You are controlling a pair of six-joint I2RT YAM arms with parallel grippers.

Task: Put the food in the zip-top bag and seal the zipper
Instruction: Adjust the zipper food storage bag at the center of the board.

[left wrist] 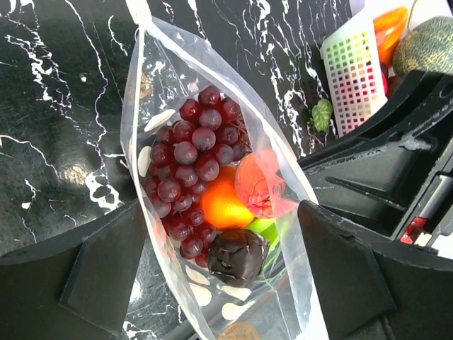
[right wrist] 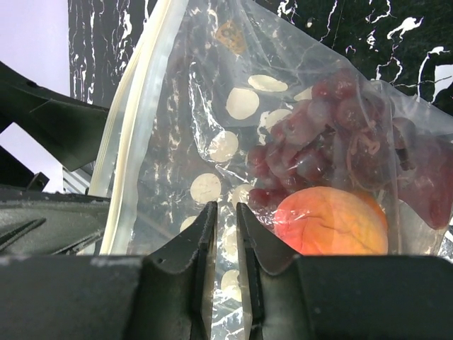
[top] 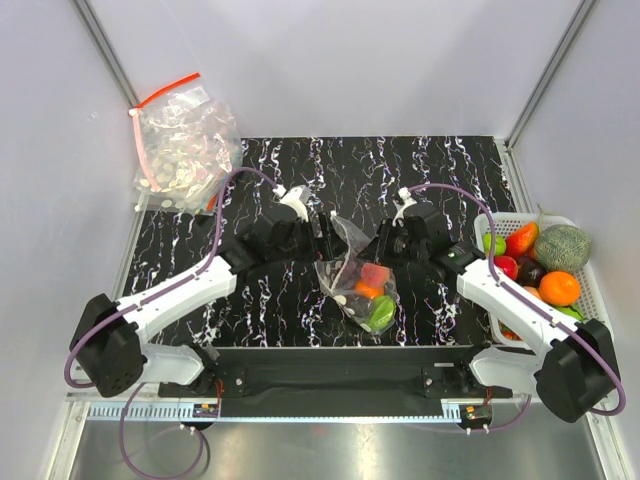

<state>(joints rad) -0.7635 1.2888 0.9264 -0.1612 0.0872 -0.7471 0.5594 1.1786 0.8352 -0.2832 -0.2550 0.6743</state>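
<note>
Right claw (right wrist: 226, 210) pinches zip-top bag (right wrist: 212, 106) edge; left claw (left wrist: 221, 212) spread wide.

white-spotted clear zip-top bag (right wrist: 212, 149), dark red grapes (left wrist: 187, 159)

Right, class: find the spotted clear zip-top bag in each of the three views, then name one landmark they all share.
Top external: the zip-top bag is mid-table, between the two arms.
Left wrist: it runs from top centre to the bottom edge.
Right wrist: it fills most of the picture, with the zipper down its left side.
Shared landmark: the black marbled tabletop.
</note>
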